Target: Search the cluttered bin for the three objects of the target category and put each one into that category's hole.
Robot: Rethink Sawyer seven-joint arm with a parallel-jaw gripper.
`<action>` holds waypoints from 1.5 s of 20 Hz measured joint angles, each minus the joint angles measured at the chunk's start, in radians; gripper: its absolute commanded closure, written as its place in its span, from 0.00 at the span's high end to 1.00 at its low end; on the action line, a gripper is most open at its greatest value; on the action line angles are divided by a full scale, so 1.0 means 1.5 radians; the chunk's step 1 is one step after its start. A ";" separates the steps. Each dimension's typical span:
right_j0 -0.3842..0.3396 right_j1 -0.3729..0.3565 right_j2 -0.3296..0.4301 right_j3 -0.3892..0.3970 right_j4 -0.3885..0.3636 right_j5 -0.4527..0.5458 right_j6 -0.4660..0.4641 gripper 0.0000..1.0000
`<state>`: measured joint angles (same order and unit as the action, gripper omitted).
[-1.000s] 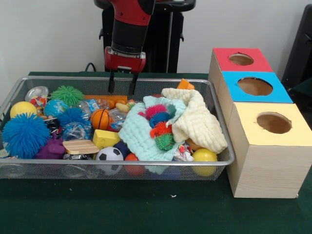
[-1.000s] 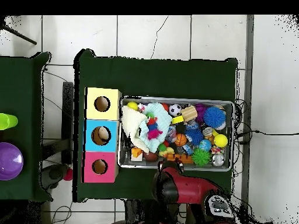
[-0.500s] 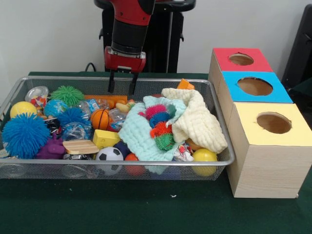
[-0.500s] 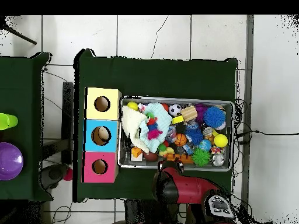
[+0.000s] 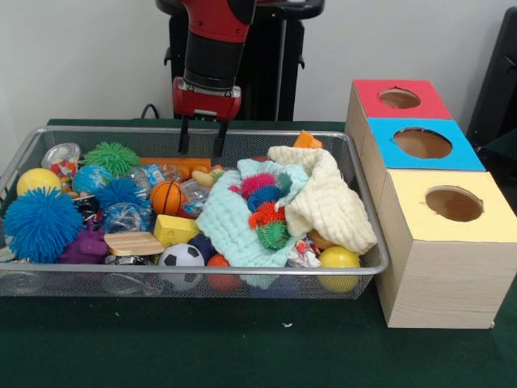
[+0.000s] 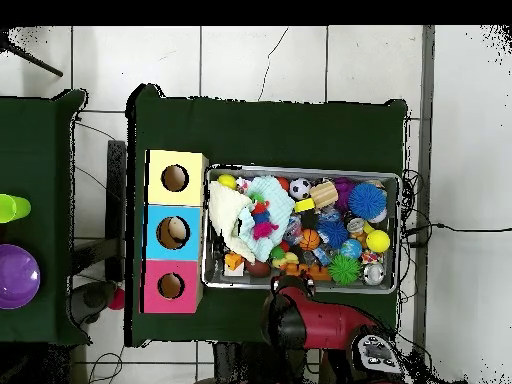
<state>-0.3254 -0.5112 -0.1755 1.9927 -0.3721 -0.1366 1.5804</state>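
The red and black arm [image 5: 215, 40] comes straight down, its black wrist section ending in a red block that carries the gripper [image 5: 201, 150]. The two thin dark jaws hang vertically, side by side and parted by a clear gap, with nothing between them. From overhead only the arm's red upper body shows, and the jaws beneath it are hidden.
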 measured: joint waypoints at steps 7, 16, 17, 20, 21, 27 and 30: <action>0.000 0.000 0.002 0.000 0.000 0.000 0.000 1.00; 0.000 0.000 0.003 0.000 0.000 -0.001 0.000 1.00; -0.001 0.000 0.004 0.000 0.002 -0.002 0.000 1.00; -0.002 0.000 0.004 0.000 0.005 -0.005 0.000 1.00; -0.002 0.000 0.005 0.000 0.007 -0.005 0.000 1.00; -0.008 0.000 0.012 0.000 0.012 -0.012 0.000 1.00; -0.020 0.000 0.023 0.000 0.014 -0.025 0.000 1.00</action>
<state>-0.3559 -0.5111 -0.1411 1.9927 -0.3503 -0.1748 1.5804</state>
